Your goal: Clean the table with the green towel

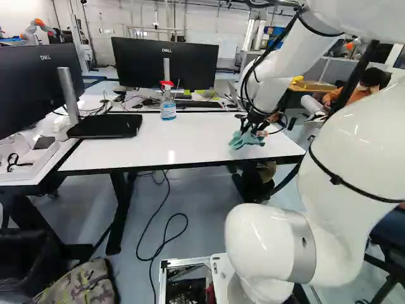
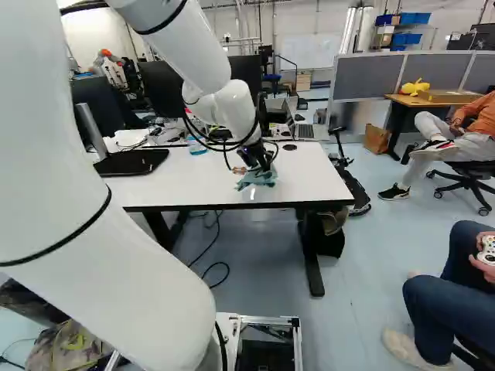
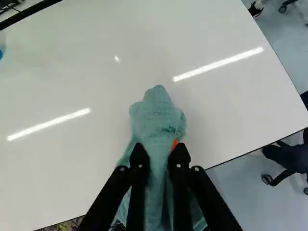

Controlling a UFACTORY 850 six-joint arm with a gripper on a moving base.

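The black gripper [image 2: 258, 165] is above the white table [image 1: 183, 142], near the edge closest to the base. In the wrist view the gripper [image 3: 155, 153] has its two fingers drawn in on the green towel [image 3: 156, 118], which is pinched between them. An orange pad [image 3: 174, 143] shows against the cloth. The towel bunches up ahead of the fingertips and trails back under them, over the table near its near edge, toward the right-hand end in the left base view.

Near the table's far edge stands a spray bottle [image 1: 168, 105] with a red head and blue liquid. Its label bears print too small to tell.

Beyond the table is a black monitor [image 1: 161, 64], with a small pale maker's mark high on its back. Another black monitor [image 1: 31, 85], at the table's left side in the left base view, has a similar mark; it stands on a silver post. Under the table, a black cable [image 1: 166, 240] loops across the floor.
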